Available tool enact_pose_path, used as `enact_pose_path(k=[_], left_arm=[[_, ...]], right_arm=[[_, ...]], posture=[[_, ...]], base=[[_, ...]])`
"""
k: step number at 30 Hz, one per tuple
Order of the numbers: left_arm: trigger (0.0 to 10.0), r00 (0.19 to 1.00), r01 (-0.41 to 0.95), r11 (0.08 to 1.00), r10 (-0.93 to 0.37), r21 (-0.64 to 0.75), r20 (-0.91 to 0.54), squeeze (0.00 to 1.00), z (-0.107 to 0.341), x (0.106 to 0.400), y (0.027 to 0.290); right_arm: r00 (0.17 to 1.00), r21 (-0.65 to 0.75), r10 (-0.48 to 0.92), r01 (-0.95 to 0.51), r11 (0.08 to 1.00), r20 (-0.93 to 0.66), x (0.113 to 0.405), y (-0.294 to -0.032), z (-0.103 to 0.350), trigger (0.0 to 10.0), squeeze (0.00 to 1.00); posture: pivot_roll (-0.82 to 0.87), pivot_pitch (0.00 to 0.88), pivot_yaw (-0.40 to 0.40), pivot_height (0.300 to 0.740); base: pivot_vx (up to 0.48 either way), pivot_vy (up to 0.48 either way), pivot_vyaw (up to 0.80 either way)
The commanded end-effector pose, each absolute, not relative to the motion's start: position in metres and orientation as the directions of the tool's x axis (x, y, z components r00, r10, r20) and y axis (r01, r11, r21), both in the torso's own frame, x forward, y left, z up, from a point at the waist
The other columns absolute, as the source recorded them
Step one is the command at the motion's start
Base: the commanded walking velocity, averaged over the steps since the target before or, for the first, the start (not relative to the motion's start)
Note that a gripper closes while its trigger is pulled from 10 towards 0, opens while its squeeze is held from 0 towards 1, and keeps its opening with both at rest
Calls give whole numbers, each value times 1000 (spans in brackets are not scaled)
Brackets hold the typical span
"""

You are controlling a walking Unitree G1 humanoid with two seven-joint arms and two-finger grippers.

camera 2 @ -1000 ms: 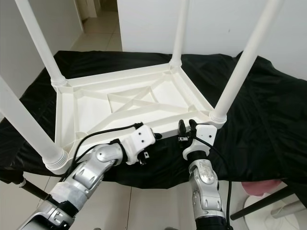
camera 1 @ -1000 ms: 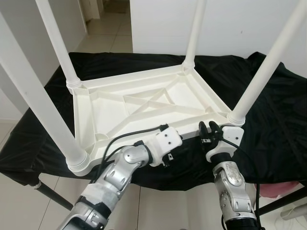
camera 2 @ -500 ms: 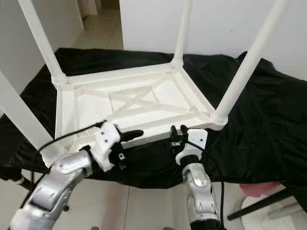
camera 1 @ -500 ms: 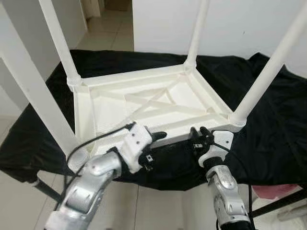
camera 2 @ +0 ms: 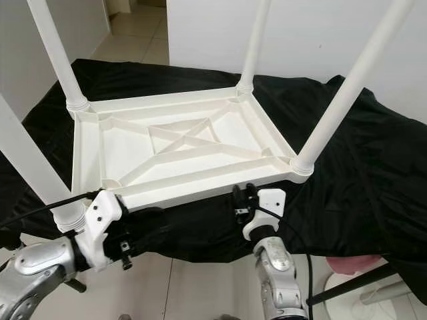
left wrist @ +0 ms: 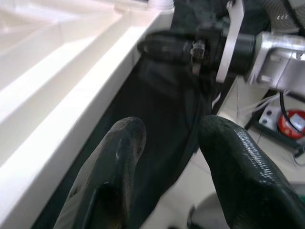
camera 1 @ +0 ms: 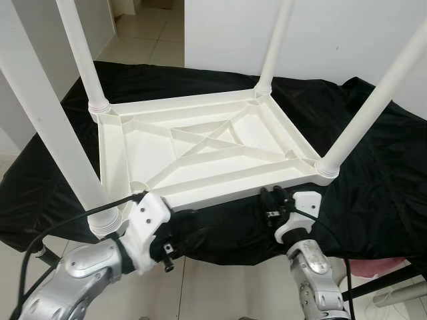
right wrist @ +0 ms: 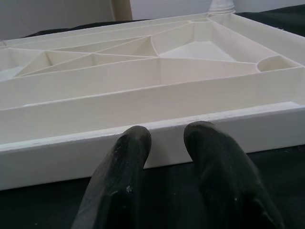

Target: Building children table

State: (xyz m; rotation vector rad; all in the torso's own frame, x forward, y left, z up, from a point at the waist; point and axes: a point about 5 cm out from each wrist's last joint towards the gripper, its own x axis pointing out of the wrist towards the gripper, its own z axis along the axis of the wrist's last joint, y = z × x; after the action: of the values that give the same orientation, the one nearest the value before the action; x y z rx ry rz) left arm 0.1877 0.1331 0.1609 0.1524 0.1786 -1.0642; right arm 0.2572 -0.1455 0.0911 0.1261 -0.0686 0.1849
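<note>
Left gripper [camera 1: 181,225] now pulled back from the upturned white table [camera 1: 200,143], fingers spread, right gripper [camera 1: 275,200] fingers parted at its near rim, black cloth [camera 1: 373,160] beneath.

I see a work surface draped in a black cloth [camera 1: 373,180] that spans the frame from left edge to right, its folds bunching at the right side and hanging over the near edge at the bottom. Dark metal legs [camera 1: 47,255] show under it at lower left and lower right, standing on a pale tiled floor [camera 1: 227,287]. Directly on the cloth, centre frame, lies an upside-down white plastic children's table [camera 1: 200,150], ribbed underside up, its four round legs rising toward the top of the frame.
</note>
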Motion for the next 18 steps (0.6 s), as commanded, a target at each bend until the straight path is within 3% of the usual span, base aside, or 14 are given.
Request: enact_pose_path(k=[1, 10, 18], left_arm=[[10000, 363, 928, 371, -903, 6, -229, 0, 166, 180, 134], [10000, 411, 905, 424, -860, 23, -303, 0, 172, 176, 152], [10000, 454, 883, 461, -789, 88, -414, 0, 183, 179, 184]], right_arm=[[984, 128, 174, -178, 976, 44, 255, -148, 84, 10000, 0], [988, 144, 153, -154, 978, 16, 269, -151, 79, 10000, 0], [986, 127, 164, -161, 979, -13, 289, -152, 79, 10000, 0]], posture=[[81, 17, -74, 740], [100, 15, -73, 740], [131, 8, -77, 740]], base=[[0, 0, 0], [0, 0, 0], [0, 0, 0]])
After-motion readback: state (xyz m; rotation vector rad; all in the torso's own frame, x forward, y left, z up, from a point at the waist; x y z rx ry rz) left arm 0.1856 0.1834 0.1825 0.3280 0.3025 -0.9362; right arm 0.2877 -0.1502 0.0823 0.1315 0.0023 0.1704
